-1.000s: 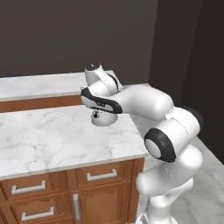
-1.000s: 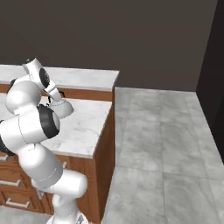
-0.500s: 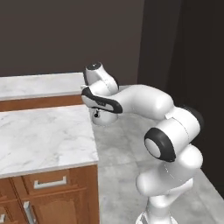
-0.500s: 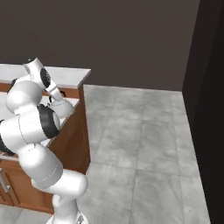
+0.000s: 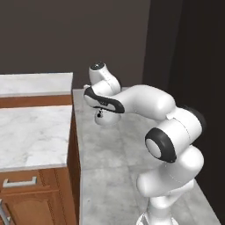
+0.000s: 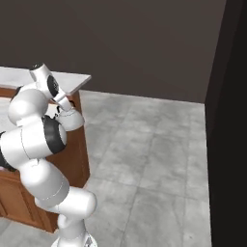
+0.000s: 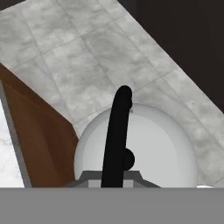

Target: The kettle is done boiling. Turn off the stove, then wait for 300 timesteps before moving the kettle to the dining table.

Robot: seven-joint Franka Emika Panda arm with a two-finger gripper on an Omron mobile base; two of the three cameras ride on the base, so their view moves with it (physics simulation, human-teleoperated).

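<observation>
Gripper [image 7: 114,186] is pinching the thin black arched handle [image 7: 117,135] of the kettle [image 7: 157,153], fingers closed tight on it with no visible gap. The kettle is hanging straight under the fingers: smooth, matte silver-grey dome, squat and round, small black lid knob [image 7: 127,159] sitting just beside the handle near the fingers. In the left base view the kettle [image 5: 106,118] is showing as a pale rounded shape tucked under the white wrist; in the right base view it [image 6: 70,119] is sitting just below the hand.

Beneath and beyond the fingers, a grey stone-tile floor [image 7: 92,48] with mottled veining and thin grout lines is spreading out. To one side of the fingers, a flat brown wood cabinet panel [image 7: 37,131] is standing, topped by a white grey-veined marble counter [image 5: 30,132] with a squared edge. The kettle is hovering off that counter, past its end, over the floor. Metal bar drawer pull [image 5: 19,182] is showing on the cabinet front.
</observation>
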